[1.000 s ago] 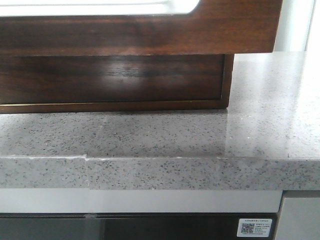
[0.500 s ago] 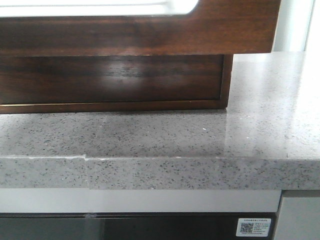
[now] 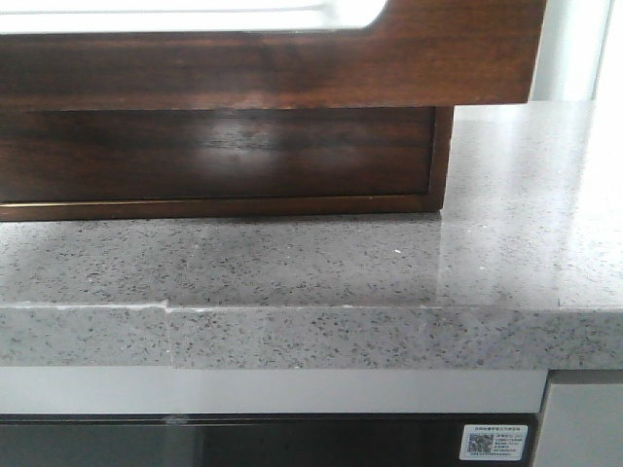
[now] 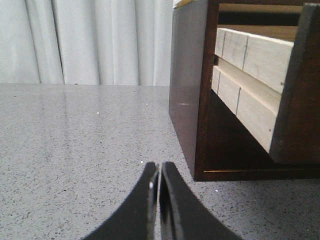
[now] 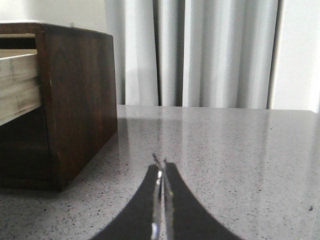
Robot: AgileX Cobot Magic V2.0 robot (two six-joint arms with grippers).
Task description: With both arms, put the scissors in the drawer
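The drawer (image 3: 273,68) has a dark brown glossy front with a wide cutout showing white along its top. It stands pulled out over the lower front (image 3: 214,151). Its pale wooden side shows in the left wrist view (image 4: 255,85) and in the right wrist view (image 5: 17,85). My left gripper (image 4: 160,167) is shut and empty, low over the counter beside the cabinet's left corner. My right gripper (image 5: 161,167) is shut, low over the counter to the cabinet's right. No scissors show in any view. Neither gripper shows in the front view.
The dark wooden cabinet (image 4: 187,95) stands on a speckled grey stone counter (image 3: 321,263), whose front edge is near the camera. Its right wall shows in the right wrist view (image 5: 75,100). White curtains (image 5: 200,50) hang behind the counter.
The drawer front's right edge has been still.
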